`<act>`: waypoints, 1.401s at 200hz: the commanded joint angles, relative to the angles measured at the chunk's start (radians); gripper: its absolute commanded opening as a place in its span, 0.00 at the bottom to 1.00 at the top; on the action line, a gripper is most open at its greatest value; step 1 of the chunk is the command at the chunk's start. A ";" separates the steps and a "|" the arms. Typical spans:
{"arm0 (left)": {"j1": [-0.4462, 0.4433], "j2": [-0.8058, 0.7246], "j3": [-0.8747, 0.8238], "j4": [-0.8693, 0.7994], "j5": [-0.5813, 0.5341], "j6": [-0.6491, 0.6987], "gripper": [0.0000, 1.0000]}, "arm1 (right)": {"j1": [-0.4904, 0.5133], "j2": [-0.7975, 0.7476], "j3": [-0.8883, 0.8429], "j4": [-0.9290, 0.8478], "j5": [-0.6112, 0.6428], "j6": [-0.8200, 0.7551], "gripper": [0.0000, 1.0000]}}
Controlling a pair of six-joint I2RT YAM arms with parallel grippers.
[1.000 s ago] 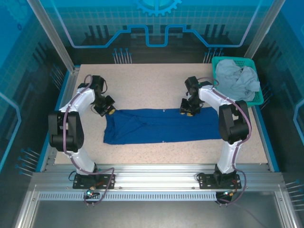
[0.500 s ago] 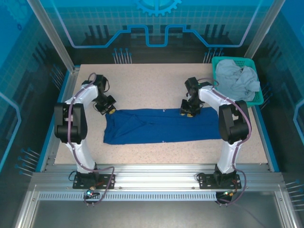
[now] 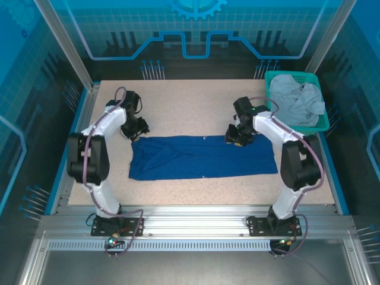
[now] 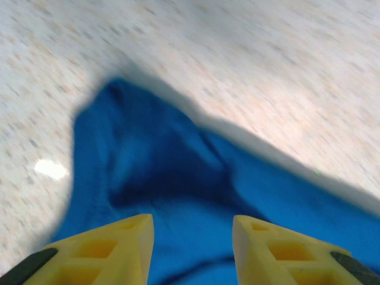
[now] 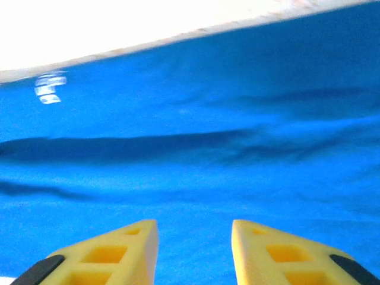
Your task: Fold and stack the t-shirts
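Above: the blue t-shirt (image 3: 202, 157) lies in a folded band across the speckled desk (image 3: 190, 101), the grey t-shirt (image 3: 294, 98) in a basket (image 3: 321, 123) at its far right corner, blue-lit walls around. Left wrist: left hand (image 4: 191, 224) spread, empty, above the band's end. Right wrist: right hand (image 5: 193, 228) spread, empty; gripping the edge evenly with both should keep the fold square.
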 commanded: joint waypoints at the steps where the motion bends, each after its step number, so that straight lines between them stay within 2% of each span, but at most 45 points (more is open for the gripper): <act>1: -0.073 -0.119 -0.090 0.106 0.104 -0.003 0.44 | 0.056 -0.098 -0.057 0.150 -0.189 -0.052 0.41; 24: -0.114 -0.063 -0.105 0.122 0.205 -0.004 0.45 | 0.129 -0.163 -0.098 0.239 -0.281 -0.069 0.45; 46: -0.163 -0.020 -0.095 0.140 0.226 -0.002 0.46 | 0.156 -0.220 -0.156 0.312 -0.294 -0.027 0.46; 123: -0.197 0.116 -0.004 0.082 0.166 -0.133 0.37 | 0.139 -0.260 -0.197 0.288 -0.252 -0.009 0.45; 238: -0.255 0.214 0.129 -0.086 0.033 -0.077 0.26 | 0.119 -0.254 -0.209 0.298 -0.250 0.000 0.44; 260: -0.261 0.218 0.131 -0.092 0.028 -0.075 0.19 | 0.119 -0.248 -0.207 0.298 -0.248 0.003 0.44; 280: -0.269 0.211 0.131 -0.084 0.020 -0.074 0.10 | 0.118 -0.243 -0.203 0.295 -0.246 0.003 0.43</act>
